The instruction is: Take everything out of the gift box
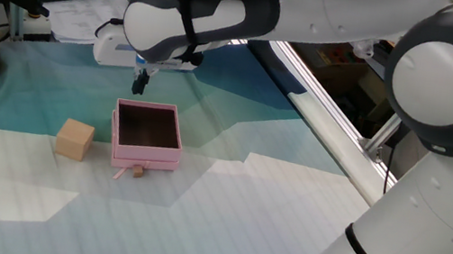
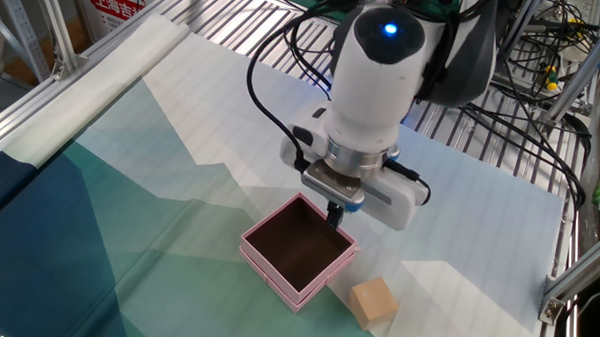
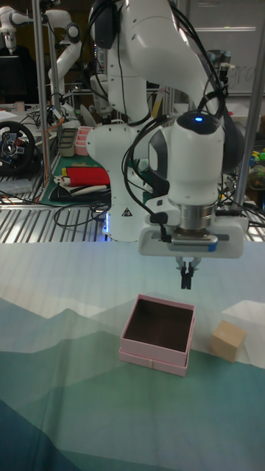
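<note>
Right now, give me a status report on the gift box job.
Gripper above gift box rear edge, fingers together, apparently empty. Box interior looks empty. Cube and tiny piece on the cloth outside. Nothing obstructing.

Table (image 1: pixel 282 236): gift box (image 1: pixel 148 135), cube (image 1: pixel 74 139).

We see a matt pink card gift box (image 1: pixel 146 136), smooth pale wooden cube (image 1: pixel 74 139), glossy white plastic arm (image 1: pixel 317 14), soft printed cloth over the counter (image 1: pixel 221 217)

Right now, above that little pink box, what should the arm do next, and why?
Probably just pull up and away: the pale-pink square gift box shows only its dark floor, and the light-tan cube and tiny tan piece lie outside it.
</note>
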Available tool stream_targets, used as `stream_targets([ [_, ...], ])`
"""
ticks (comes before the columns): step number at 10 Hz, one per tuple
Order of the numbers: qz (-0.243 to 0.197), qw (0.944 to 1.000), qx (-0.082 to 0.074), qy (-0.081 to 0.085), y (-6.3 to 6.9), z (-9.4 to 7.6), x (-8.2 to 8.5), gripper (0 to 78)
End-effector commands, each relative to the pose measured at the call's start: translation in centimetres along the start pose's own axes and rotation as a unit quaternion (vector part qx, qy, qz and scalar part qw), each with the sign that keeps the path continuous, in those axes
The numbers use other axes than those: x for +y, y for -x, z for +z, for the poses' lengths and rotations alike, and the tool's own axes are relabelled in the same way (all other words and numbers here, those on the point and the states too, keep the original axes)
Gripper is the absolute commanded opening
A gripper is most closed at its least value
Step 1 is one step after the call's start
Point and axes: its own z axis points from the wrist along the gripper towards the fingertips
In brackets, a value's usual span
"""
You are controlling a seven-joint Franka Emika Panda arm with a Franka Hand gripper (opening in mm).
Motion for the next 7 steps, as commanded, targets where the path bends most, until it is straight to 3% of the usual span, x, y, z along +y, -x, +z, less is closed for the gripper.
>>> stream_targets([
  [1,-0.010,0.9999,0.000,0.007,0.00,-0.32,0.04,1.2],
  [4,-0.019,0.9997,-0.001,0.017,0.04,-0.71,-0.05,1.2],
  [7,-0.018,0.9997,0.000,0.016,0.15,-1.16,-0.22,1.2],
])
